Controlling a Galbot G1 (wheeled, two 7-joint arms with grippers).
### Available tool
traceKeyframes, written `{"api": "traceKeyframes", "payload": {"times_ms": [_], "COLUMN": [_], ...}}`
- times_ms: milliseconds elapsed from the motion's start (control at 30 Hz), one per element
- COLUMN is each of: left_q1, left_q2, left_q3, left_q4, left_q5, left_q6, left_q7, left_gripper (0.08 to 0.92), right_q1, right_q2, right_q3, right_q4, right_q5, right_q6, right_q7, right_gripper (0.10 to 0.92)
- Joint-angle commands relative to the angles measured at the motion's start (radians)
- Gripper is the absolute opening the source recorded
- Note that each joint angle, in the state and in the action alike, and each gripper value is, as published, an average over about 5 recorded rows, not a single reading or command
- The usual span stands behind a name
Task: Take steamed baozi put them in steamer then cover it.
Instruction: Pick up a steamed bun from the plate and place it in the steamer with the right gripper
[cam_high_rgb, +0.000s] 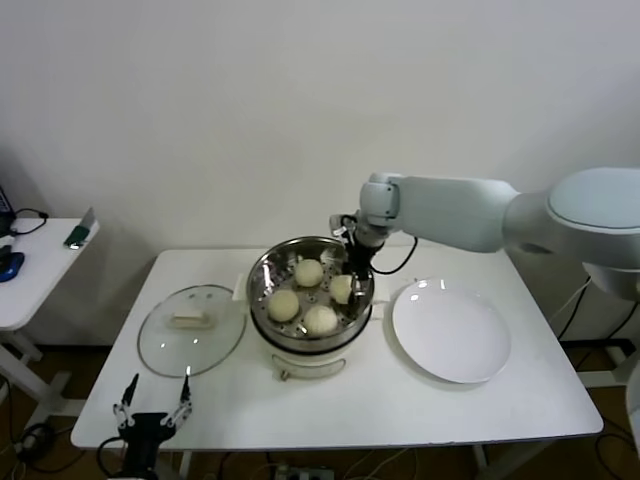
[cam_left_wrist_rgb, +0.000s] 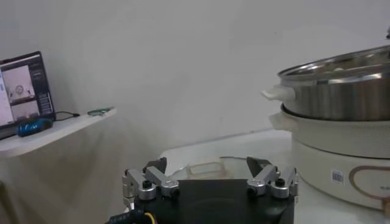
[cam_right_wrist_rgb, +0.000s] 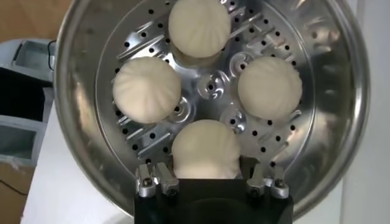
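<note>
The steel steamer (cam_high_rgb: 262, 272) (cam_right_wrist_rgb: 79, 73) (cam_left_wrist_rgb: 341, 91) stands on its white pot base mid-table and holds several cream-white baozi. My right gripper (cam_high_rgb: 352, 274) (cam_right_wrist_rgb: 206, 171) reaches down inside at the steamer's right side. It is shut on one baozi (cam_high_rgb: 341, 289) (cam_right_wrist_rgb: 205, 146) that rests on the perforated floor, dark pads against both its flanks. The other baozi (cam_right_wrist_rgb: 146, 88) lie around the centre. The glass cover (cam_high_rgb: 215, 342) (cam_left_wrist_rgb: 204, 168) lies flat on the table left of the steamer. My left gripper (cam_high_rgb: 152, 396) (cam_left_wrist_rgb: 206, 162) hangs open at the front left table edge, near the cover.
A flat white plate (cam_high_rgb: 450, 331) lies right of the steamer. A low white side table (cam_high_rgb: 30, 270) with small items and a screen (cam_left_wrist_rgb: 21, 85) stands off to the left. The pot's side handle (cam_left_wrist_rgb: 277, 93) juts toward the cover.
</note>
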Motion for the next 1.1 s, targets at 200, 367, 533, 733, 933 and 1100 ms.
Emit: {"api": "traceKeyframes", "payload": {"times_ms": [200,367,533,733,933,1100], "left_q1": [-0.009,-0.010,-0.007,-0.005,-0.004,-0.003], "left_q2": [0.002,0.002,0.004,0.006,0.011,0.018], "left_q3": [0.002,0.001,0.001,0.002,-0.002,-0.005], "left_q4": [0.004,0.003,0.001,0.001,-0.012,-0.018], "left_q5": [0.000,0.001,0.002,0.004,0.009,0.015], "left_q6": [0.001,0.002,0.002,0.001,0.005,0.013], "left_q7": [0.001,0.001,0.001,0.001,-0.001,-0.010], "left_gripper": [0.823,0.823,0.823,0.823,0.823,0.823], "right_q1": [-0.049,-0.037,-0.007,0.065,0.124,0.099], "right_q2": [0.031,0.020,-0.009,-0.072,-0.185,-0.316], "right_q3": [0.029,0.036,0.052,0.077,0.121,0.181], "right_q4": [-0.067,-0.045,-0.012,0.032,0.070,0.113], "right_q5": [-0.041,-0.045,-0.041,-0.024,-0.007,-0.008], "right_q6": [-0.003,-0.010,-0.009,0.011,0.086,0.264], "right_q7": [0.003,-0.008,-0.027,-0.068,-0.071,0.099], "right_gripper": [0.696,0.759,0.818,0.823,0.823,0.823]}}
